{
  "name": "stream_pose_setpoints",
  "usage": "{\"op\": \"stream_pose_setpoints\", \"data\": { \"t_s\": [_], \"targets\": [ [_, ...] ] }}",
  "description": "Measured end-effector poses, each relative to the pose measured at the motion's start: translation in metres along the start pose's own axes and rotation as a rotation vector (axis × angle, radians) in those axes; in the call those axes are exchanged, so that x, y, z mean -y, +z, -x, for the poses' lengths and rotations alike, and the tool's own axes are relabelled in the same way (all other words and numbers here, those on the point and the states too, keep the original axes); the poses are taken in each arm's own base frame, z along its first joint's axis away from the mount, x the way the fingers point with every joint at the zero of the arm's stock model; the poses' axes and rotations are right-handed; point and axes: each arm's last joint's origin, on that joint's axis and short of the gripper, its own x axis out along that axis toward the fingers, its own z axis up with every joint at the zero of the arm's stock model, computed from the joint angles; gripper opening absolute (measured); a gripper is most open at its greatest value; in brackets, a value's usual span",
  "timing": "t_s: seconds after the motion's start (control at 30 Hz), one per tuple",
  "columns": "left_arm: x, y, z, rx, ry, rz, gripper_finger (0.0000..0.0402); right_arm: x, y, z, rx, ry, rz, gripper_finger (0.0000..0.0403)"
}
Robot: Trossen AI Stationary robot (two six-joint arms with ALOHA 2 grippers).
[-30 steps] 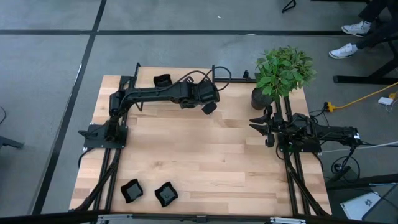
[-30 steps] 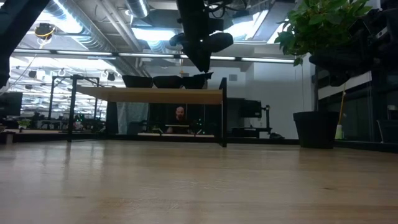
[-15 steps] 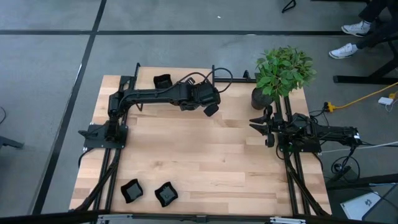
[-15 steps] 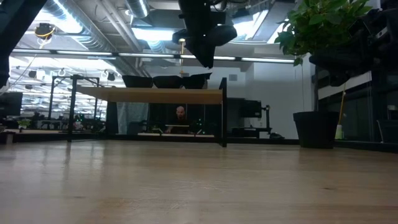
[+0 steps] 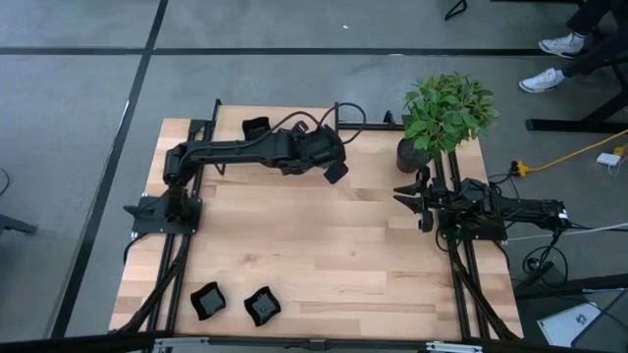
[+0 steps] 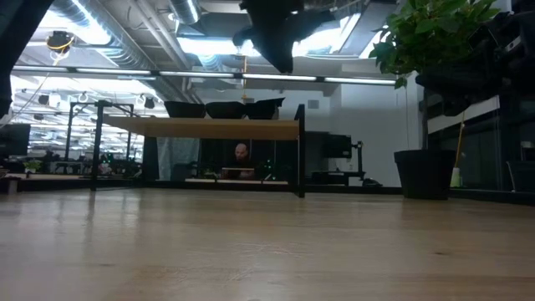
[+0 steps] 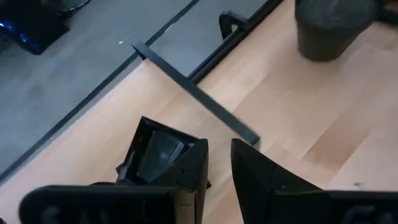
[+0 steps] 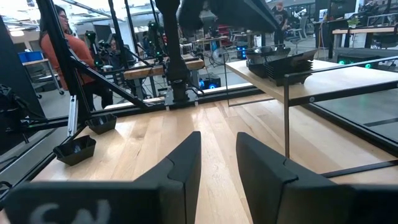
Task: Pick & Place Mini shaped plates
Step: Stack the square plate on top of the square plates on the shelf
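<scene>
High view counts three mini shaped plates (image 5: 256, 127): one behind the left gripper (image 5: 337, 173), whose jaws stand narrowly parted, holding nothing; two far off. Right gripper (image 5: 400, 194) also parted, empty, beside one plant pot (image 5: 412, 155).

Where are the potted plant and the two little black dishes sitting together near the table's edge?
potted plant (image 5: 446, 113): high view, on its leaves.
left dish (image 5: 207, 300): high view, its middle.
right dish (image 5: 261, 306): high view, its middle.
</scene>
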Motion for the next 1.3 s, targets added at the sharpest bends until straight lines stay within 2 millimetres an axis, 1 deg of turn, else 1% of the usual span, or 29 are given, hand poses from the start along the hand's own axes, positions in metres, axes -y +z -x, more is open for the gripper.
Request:
{"op": "stream_pose_setpoints", "data": {
  "t_s": [0.13,0.3,0.37,0.43,0.53,0.67,0.8,0.93,1.03,1.17,1.3],
  "targets": [
    [0.0,0.002,0.003,-0.003,-0.064,0.023,0.0063,0.0,0.0,0.0,0.0,0.0,0.0,0.0103],
    [0.004,0.001,0.002,-0.084,-0.361,-0.19,0.006,0.0,0.0,0.0,-0.001,0.0,0.0,0.0103],
    [0.007,0.0,0.003,-0.087,-0.429,-0.237,0.0059,0.0,0.0,0.0,0.0,0.0,0.0,0.0103],
    [0.008,0.001,0.004,-0.071,-0.455,-0.291,0.0059,0.0,0.0,0.0,-0.001,0.0,0.0,0.0103],
    [0.006,0.001,0.003,-0.043,-0.393,-0.383,0.0062,0.0,0.0,0.0,-0.001,0.0,0.0,0.0103],
    [0.002,-0.002,0.001,-0.055,-0.264,-0.48,0.0061,0.0,0.0,0.0,0.0,0.0,0.0,0.0103],
    [0.004,-0.009,0.002,-0.074,-0.139,-0.572,0.0059,0.0,0.0,0.0,0.0,0.0,0.0,0.0103],
    [0.003,-0.009,0.003,-0.073,-0.079,-0.585,0.0061,0.0,0.0,0.0,0.0,0.0,0.0,0.0103],
    [-0.001,-0.009,0.001,-0.081,-0.039,-0.593,0.0059,0.0,0.0,0.0,0.0,0.0,0.0,0.0103],
    [-0.013,-0.009,-0.006,-0.132,-0.008,-0.609,0.0061,0.0,0.0,0.0,0.0,0.0,0.0,0.0103],
    [-0.015,-0.012,-0.018,-0.132,0.017,-0.625,0.007,0.0,0.0,0.0,0.0,0.0,0.0,0.0103]
  ]
}}
